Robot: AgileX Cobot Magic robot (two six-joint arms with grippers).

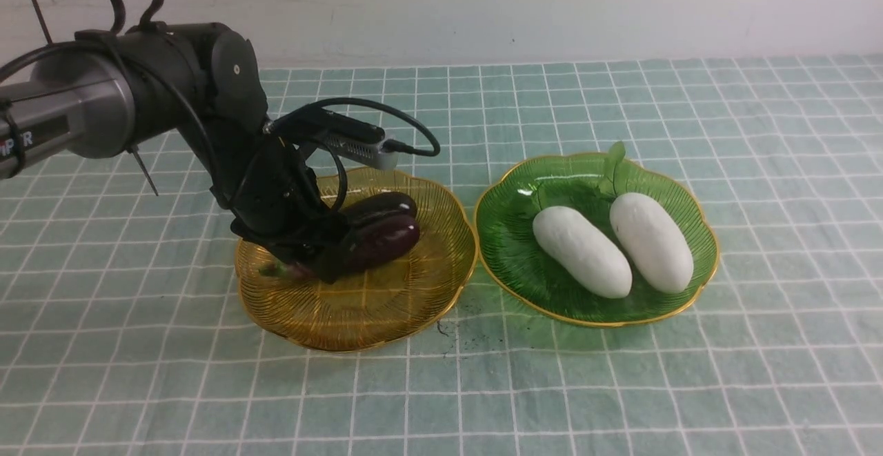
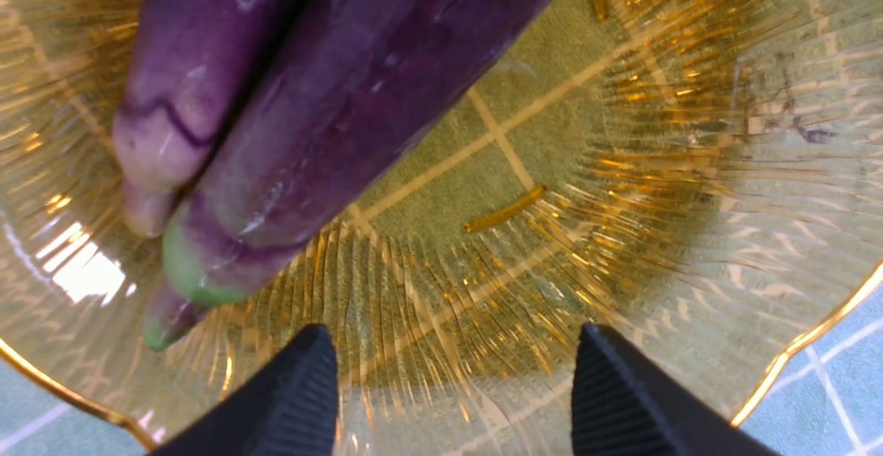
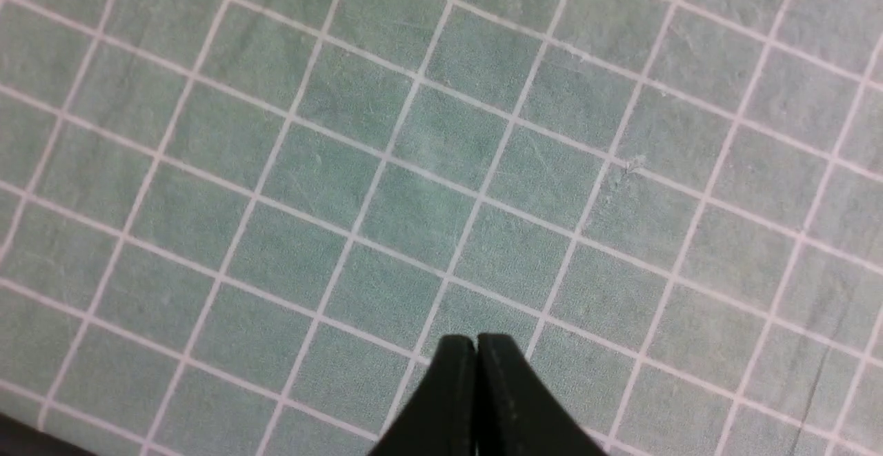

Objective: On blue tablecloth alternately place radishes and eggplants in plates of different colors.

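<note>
Two dark-purple eggplants (image 1: 386, 235) (image 2: 359, 90) lie side by side in the amber-yellow plate (image 1: 386, 318) (image 2: 676, 166). My left gripper (image 1: 330, 257) (image 2: 455, 332) hangs low over this plate beside the eggplants' stem ends. It is open, with only the plate's ribbed floor between its fingers (image 2: 296, 401). Two white radishes (image 1: 581, 251) (image 1: 652, 241) rest in the green plate (image 1: 510, 249) on the right. My right gripper (image 3: 476, 342) is shut and empty above bare blue tablecloth (image 3: 441, 139); it is outside the front view.
The two plates sit close together in the middle of the blue tablecloth (image 1: 621, 387). A white wall (image 1: 552, 7) runs along the far edge. The left arm's cable (image 1: 414, 132) loops above the amber plate.
</note>
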